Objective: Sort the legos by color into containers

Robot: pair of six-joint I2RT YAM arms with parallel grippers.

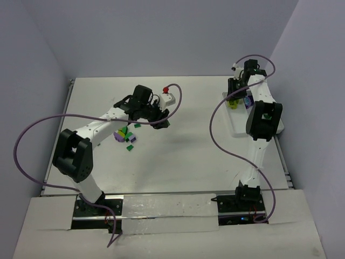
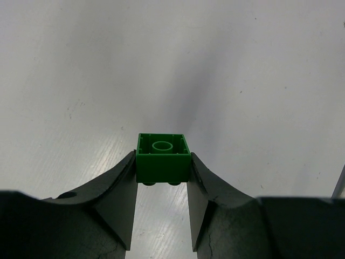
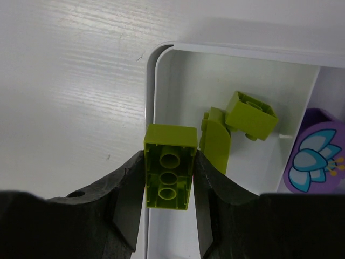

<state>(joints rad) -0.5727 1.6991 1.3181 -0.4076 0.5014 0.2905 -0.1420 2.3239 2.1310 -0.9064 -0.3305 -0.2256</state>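
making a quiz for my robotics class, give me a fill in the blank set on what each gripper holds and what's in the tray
1. The left gripper is shut on a brick coloured dark ____.
2. The yellow-green brick in the right gripper shows ____ round tubes on its underside.
3. The flower-printed piece in the white tray is ____.
Missing words: green; three; purple.

Left arm (image 1: pixel 99 128) bends at the elbow and angles inward, left hand (image 2: pixel 162 166) pinching a green brick (image 2: pixel 163 155) between its fingers, while right arm (image 1: pixel 262 123) stretches far forward, right hand (image 3: pixel 169 164) clamped on a yellow-green brick (image 3: pixel 170 186).
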